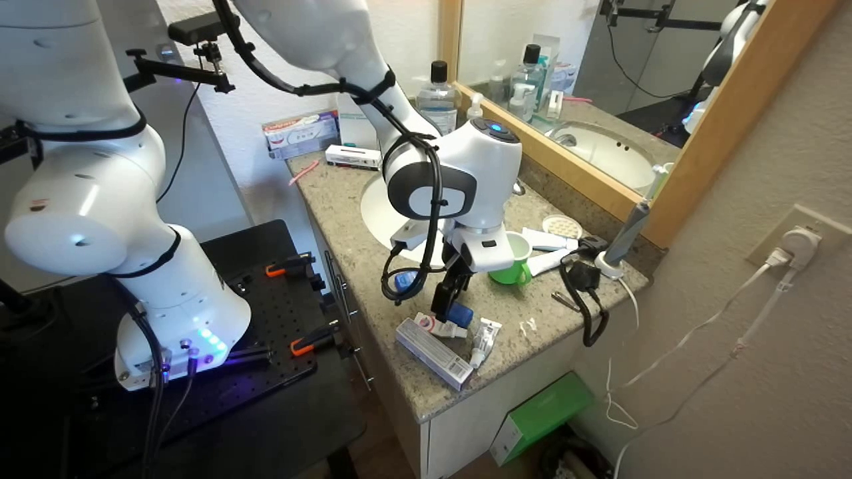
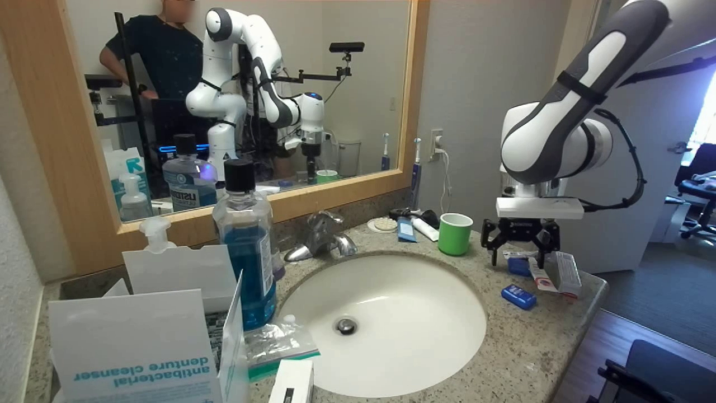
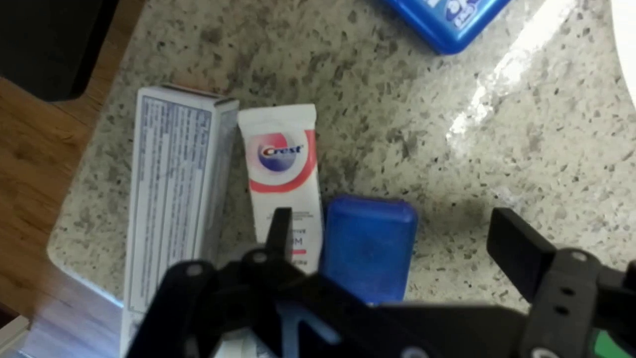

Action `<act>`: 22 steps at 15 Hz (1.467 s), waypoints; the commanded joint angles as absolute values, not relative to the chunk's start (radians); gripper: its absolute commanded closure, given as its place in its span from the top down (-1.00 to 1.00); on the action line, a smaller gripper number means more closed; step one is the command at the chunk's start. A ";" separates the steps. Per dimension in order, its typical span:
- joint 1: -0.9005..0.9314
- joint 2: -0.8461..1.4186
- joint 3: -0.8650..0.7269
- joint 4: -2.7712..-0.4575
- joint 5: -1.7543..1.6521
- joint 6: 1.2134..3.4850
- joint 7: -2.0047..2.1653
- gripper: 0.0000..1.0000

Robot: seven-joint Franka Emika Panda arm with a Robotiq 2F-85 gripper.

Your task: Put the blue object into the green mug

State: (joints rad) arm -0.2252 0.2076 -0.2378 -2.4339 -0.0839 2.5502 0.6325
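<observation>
Two small blue boxes lie on the counter. The plain blue box (image 3: 370,248) sits between my fingers in the wrist view, closer to the left finger; it also shows in both exterior views (image 1: 460,315) (image 2: 519,267). The printed blue box (image 3: 449,22) lies farther off, near the sink (image 1: 404,281) (image 2: 519,296). I cannot tell which is the blue object. My gripper (image 3: 391,219) is open and empty, pointing down, its left finger over a Crest tube (image 3: 280,171). The green mug (image 2: 455,238) stands upright near the sink (image 1: 511,274); only a sliver shows in the wrist view (image 3: 607,345).
A long white toothpaste box (image 3: 171,199) lies beside the Crest tube, near the counter edge. Another tube (image 1: 486,339) lies close by. The sink basin (image 2: 386,347), faucet (image 2: 321,235) and mouthwash bottle (image 2: 246,263) are along the counter. White tubes (image 1: 549,249) lie behind the mug.
</observation>
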 commanded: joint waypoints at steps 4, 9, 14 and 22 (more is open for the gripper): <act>-0.198 0.233 -0.251 -2.397 -0.039 2.541 0.592 0.82; -0.199 0.255 -0.257 -2.393 -0.033 2.536 0.575 1.00; -0.198 0.275 -0.263 -2.373 -0.021 2.529 0.569 0.68; -0.189 0.283 -0.268 -2.353 -0.022 2.525 0.565 0.22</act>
State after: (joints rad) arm -0.2048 0.2629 -0.2511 -2.3776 -0.0430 2.5456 0.5921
